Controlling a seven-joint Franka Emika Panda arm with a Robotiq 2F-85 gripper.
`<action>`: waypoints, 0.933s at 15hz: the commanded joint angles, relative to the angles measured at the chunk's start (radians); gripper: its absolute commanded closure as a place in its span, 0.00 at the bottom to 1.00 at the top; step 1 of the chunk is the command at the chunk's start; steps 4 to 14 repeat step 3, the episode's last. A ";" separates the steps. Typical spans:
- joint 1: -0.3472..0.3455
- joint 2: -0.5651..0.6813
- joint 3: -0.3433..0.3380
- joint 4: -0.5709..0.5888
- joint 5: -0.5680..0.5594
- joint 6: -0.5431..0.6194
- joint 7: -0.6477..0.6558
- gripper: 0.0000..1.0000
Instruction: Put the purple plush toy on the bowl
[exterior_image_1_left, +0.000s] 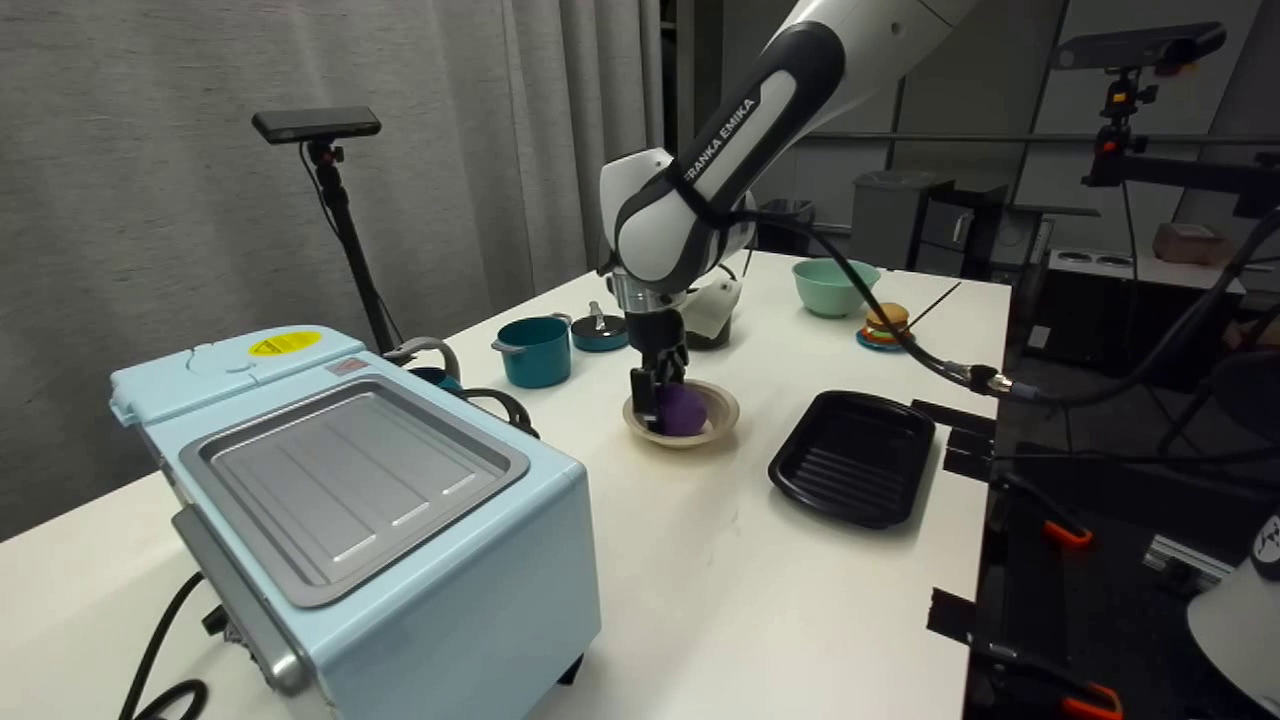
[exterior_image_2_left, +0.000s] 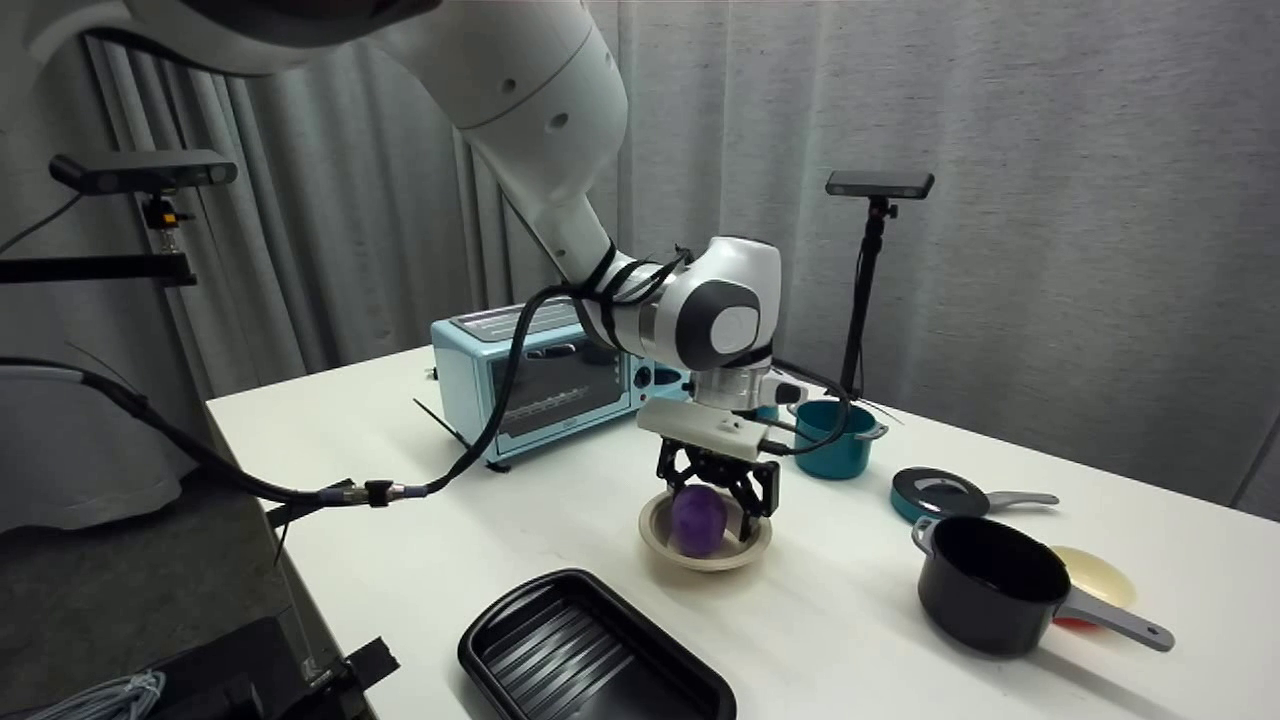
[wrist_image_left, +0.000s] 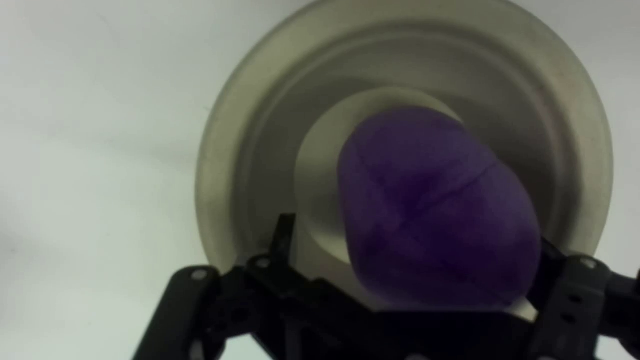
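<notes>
The purple plush toy (exterior_image_1_left: 684, 411) sits inside the cream-beige bowl (exterior_image_1_left: 729, 420) in both exterior views; the toy (exterior_image_2_left: 698, 521) and the bowl's rim (exterior_image_2_left: 655, 538) show there. My gripper (exterior_image_2_left: 716, 512) is down over the bowl with its fingers apart around the toy. In the wrist view the gripper (wrist_image_left: 416, 237) is open. A gap shows between the toy (wrist_image_left: 437, 210) and the left finger; the right finger is close beside the toy, and I cannot tell if it touches. The toy's underside and part of the right finger are hidden. The bowl (wrist_image_left: 240, 105) fills much of the wrist view.
A black ridged tray (exterior_image_1_left: 852, 455) lies near the bowl. A light blue toaster oven (exterior_image_1_left: 400, 480), a teal pot (exterior_image_1_left: 537, 352), a lidded pan (exterior_image_2_left: 940, 492) and a black saucepan (exterior_image_2_left: 990, 590) stand around. A pale green bowl (exterior_image_1_left: 830, 288) and a toy burger (exterior_image_1_left: 886, 322) are farther off.
</notes>
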 joint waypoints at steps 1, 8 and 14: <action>0.001 0.000 -0.001 0.002 0.001 -0.002 0.000 0.00; 0.001 0.000 -0.001 0.002 0.001 -0.002 0.000 0.00; 0.001 0.000 -0.001 0.002 0.001 -0.002 0.000 0.00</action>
